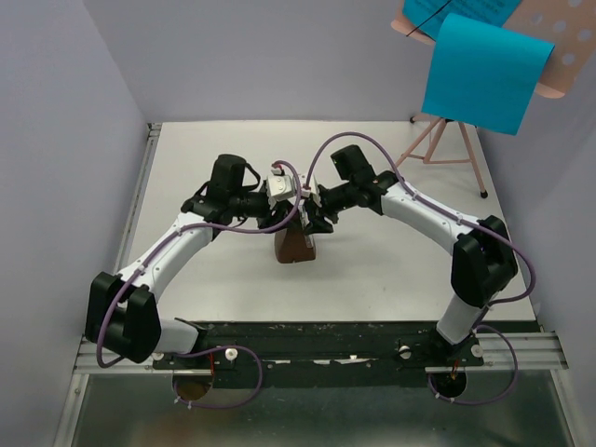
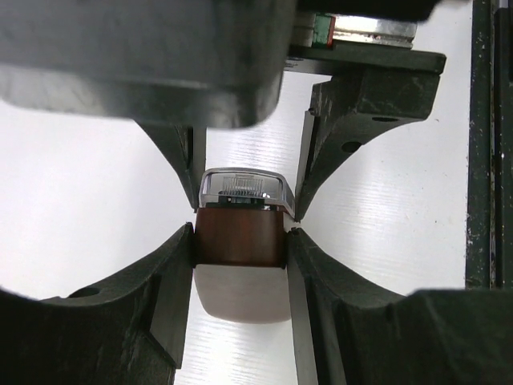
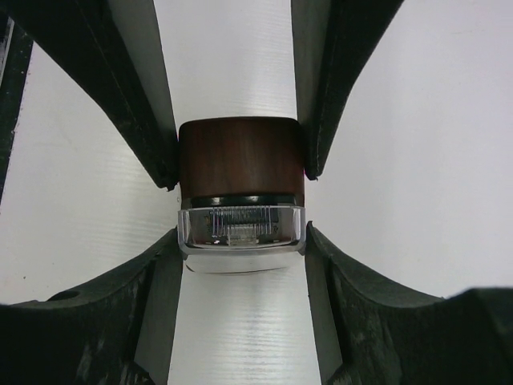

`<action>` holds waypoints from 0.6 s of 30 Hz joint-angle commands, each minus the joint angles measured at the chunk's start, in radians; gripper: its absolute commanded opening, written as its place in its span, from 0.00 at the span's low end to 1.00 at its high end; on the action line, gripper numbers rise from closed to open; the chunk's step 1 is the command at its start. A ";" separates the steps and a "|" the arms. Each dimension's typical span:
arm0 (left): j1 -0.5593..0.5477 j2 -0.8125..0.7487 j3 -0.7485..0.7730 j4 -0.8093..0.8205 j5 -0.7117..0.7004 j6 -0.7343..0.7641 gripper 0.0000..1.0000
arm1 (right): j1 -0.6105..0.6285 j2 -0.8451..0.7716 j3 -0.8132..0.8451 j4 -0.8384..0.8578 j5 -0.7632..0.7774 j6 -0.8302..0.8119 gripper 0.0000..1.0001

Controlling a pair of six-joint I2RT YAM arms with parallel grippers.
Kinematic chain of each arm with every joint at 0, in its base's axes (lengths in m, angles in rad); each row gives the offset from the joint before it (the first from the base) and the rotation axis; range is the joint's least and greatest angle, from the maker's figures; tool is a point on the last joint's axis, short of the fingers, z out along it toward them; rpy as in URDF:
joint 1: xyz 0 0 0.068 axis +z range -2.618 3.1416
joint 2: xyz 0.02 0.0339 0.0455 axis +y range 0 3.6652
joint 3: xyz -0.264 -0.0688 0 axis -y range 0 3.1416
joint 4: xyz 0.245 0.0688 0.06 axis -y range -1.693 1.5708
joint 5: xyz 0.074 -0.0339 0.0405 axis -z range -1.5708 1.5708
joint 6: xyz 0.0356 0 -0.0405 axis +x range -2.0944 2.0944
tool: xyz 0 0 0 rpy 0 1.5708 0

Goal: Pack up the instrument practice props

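The dark-brown wedge-shaped metronome block (image 1: 296, 247) is at the middle of the table, with both grippers meeting over its top. My left gripper (image 1: 282, 207) is shut on its brown body (image 2: 240, 237). My right gripper (image 1: 315, 216) is shut on the clear cover (image 3: 240, 228) at the block's top end, which also shows in the left wrist view (image 2: 240, 191). The brown body shows in the right wrist view (image 3: 240, 160) between the left gripper's fingers. The pink perforated music stand (image 1: 563, 47) stands at the back right on thin tripod legs (image 1: 447, 140). The bright blue paper sheet (image 1: 484, 74) hangs on it.
Grey walls close in the white table (image 1: 391, 270) on the left, back and right. A dark rail (image 1: 326, 340) with the arm bases runs along the near edge. Purple cables (image 1: 354, 140) loop above both wrists.
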 commanded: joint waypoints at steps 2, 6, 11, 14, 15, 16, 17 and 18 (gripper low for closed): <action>-0.008 -0.090 -0.081 0.087 0.084 -0.141 0.53 | 0.024 0.068 -0.071 -0.015 0.050 0.036 0.01; 0.004 -0.092 -0.093 0.041 0.110 -0.059 0.57 | 0.024 0.082 -0.049 -0.032 0.047 0.044 0.01; 0.042 -0.108 -0.091 -0.021 0.138 0.014 0.59 | 0.024 0.100 -0.013 -0.086 0.069 0.007 0.01; 0.062 -0.144 -0.110 -0.021 0.144 0.025 0.63 | 0.024 0.108 0.004 -0.110 0.061 0.006 0.01; 0.062 -0.151 -0.114 -0.025 0.144 0.031 0.64 | 0.024 0.110 0.009 -0.114 0.058 0.007 0.01; 0.064 -0.150 -0.119 -0.030 0.146 0.040 0.65 | 0.024 0.111 0.014 -0.118 0.056 0.010 0.01; 0.064 -0.150 -0.122 -0.030 0.146 0.042 0.66 | 0.025 0.114 0.017 -0.121 0.056 0.009 0.01; 0.064 -0.145 -0.122 -0.025 0.146 0.037 0.68 | 0.024 0.113 0.020 -0.124 0.056 0.010 0.02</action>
